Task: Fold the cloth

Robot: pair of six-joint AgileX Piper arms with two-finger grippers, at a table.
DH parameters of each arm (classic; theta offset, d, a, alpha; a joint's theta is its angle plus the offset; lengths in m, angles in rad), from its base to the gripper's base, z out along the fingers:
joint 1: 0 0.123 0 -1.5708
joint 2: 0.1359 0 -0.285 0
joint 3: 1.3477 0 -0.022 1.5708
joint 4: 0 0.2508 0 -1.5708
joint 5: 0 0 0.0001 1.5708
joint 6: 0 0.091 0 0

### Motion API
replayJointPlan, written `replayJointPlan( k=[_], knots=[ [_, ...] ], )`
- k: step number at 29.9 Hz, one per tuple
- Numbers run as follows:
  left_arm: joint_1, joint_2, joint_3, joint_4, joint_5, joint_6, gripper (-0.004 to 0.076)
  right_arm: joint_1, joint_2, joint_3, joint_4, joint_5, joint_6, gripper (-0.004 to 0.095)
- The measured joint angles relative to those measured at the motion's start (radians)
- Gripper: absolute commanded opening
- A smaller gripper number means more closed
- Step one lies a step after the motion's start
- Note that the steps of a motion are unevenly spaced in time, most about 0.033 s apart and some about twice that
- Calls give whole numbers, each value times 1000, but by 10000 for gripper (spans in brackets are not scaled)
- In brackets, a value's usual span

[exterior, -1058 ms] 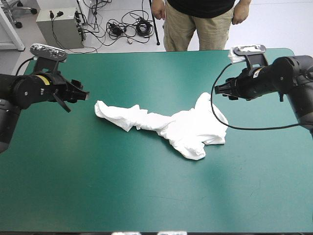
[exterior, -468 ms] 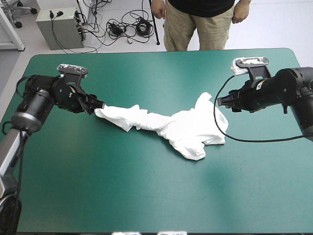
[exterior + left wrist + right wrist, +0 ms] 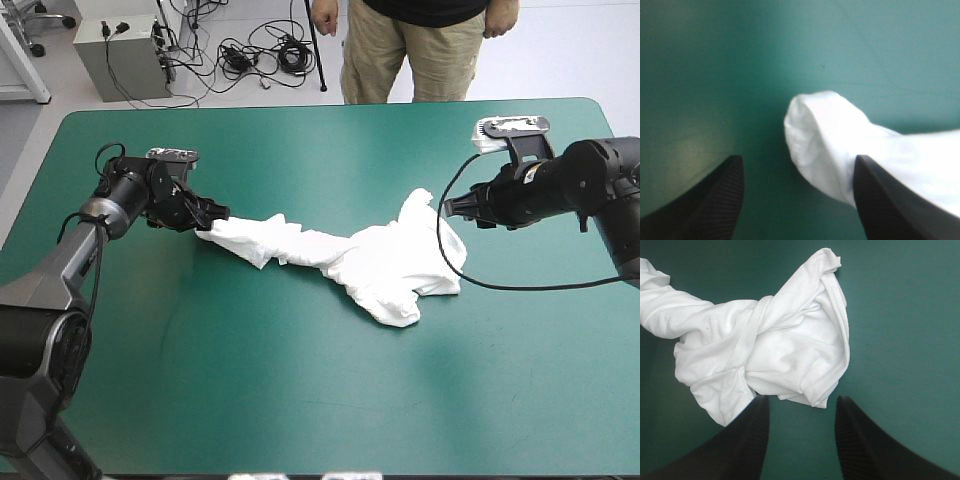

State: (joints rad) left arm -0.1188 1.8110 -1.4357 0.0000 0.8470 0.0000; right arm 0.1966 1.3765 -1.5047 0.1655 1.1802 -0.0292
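Observation:
The white T-shirt (image 3: 340, 255) lies crumpled in a long twisted strip across the middle of the teal-green table. My left gripper (image 3: 218, 213) is low at the strip's left end, open; in the left wrist view (image 3: 799, 197) that rounded end of the T-shirt (image 3: 825, 135) lies between the fingers, just ahead of them. My right gripper (image 3: 447, 207) hovers open at the wider right end. The right wrist view has the bunched T-shirt (image 3: 770, 345) just ahead of the right gripper (image 3: 800, 412), with nothing between the fingers.
Bare teal-green cover (image 3: 300, 400) stretches wide in front of the shirt and to both sides. A person stands beyond the table's far edge, not over it.
My left arm swung in from the table's left side and dropped low, bringing its gripper to the T-shirt's left end. The right gripper and the shirt stayed nearly still.

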Motion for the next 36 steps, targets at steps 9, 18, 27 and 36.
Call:
replayJointPlan(
  k=[9, 18, 27, 36],
  knots=[
    [22, 140, -46, -79, -21, 72, 298, 0, 0, 0, 0, 4, -1, 403],
    [22, 166, -68, -148, -6, 141, -9, 22, 0, 10, 0, 63, 11, 403],
    [22, 166, -69, -150, -3, 141, -9, 288, 1, 182, -107, 52, 71, 590],
    [22, 166, -69, -150, -2, 141, -9, 324, 51, 369, -30, -171, 133, 537]
  ],
)
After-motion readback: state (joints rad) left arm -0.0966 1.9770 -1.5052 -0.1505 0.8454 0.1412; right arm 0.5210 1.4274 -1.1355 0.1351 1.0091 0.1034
